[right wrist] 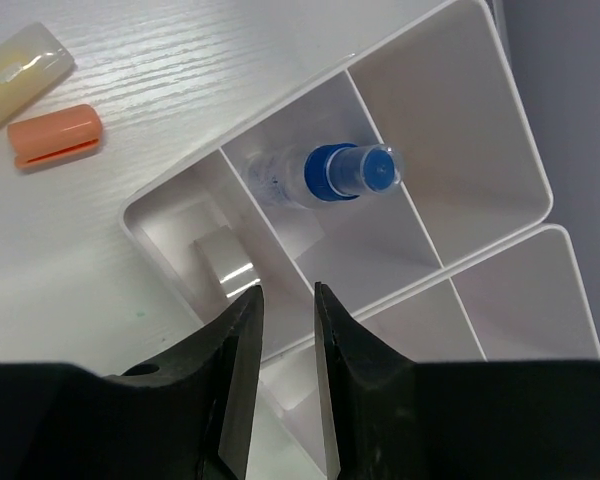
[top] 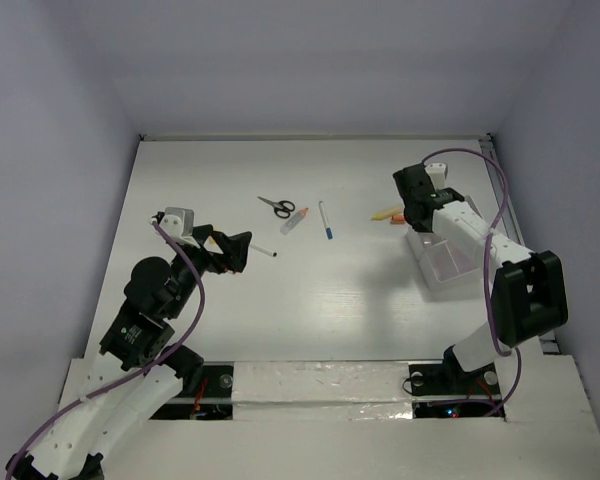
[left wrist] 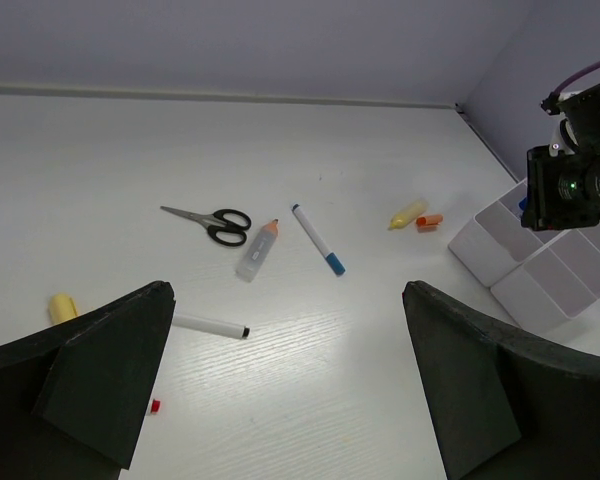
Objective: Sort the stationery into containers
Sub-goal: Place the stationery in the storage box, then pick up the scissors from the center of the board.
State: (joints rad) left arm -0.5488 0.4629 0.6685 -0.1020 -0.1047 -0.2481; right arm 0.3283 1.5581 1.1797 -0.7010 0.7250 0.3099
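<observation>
Black-handled scissors (top: 276,205), a white orange-capped tube (top: 294,220), a blue-and-white pen (top: 325,220) and a white pen with black tip (top: 263,251) lie loose mid-table. A yellow piece (top: 383,212) and an orange cap (right wrist: 55,135) lie left of the white containers (top: 445,262). My left gripper (top: 235,250) is wide open and empty, just left of the white pen (left wrist: 212,325). My right gripper (right wrist: 288,295) hovers over the containers (right wrist: 500,110), jaws narrowly apart and empty. A blue-capped bottle (right wrist: 330,172) lies in one compartment below it.
The left wrist view shows another yellow piece (left wrist: 62,307) and a tiny red piece (left wrist: 155,406) beside the left finger. The right arm (left wrist: 570,185) stands over the containers at the table's right edge. Walls enclose the table at back and sides.
</observation>
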